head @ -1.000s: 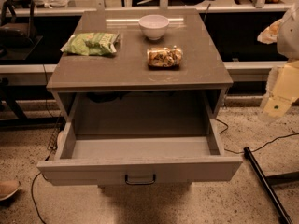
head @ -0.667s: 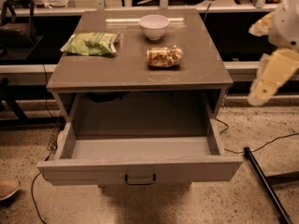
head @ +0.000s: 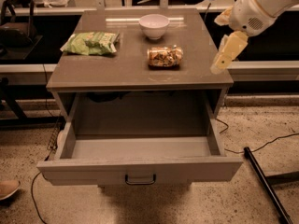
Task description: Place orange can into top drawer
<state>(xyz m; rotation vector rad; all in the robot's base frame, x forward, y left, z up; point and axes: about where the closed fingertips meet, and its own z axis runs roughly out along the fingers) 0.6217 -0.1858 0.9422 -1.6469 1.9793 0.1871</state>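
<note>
The orange can (head: 165,57) lies on its side on the grey table top (head: 117,69), just in front of the white bowl. The top drawer (head: 140,168) is pulled wide open below the table top and holds nothing; its dark handle (head: 140,179) is at the front centre. My gripper (head: 225,55) hangs from the white arm at the upper right, above the table's right edge, to the right of the can and apart from it. It holds nothing that I can see.
A white bowl (head: 154,26) stands at the back of the table top. A green snack bag (head: 90,43) lies at the left. A dark bar (head: 264,183) lies on the speckled floor at the lower right. A shoe (head: 7,188) is at the lower left.
The arm and gripper have moved left, from beside the table at the right edge of view to over the table's right edge. The can, bowl, bag and drawer have not moved.
</note>
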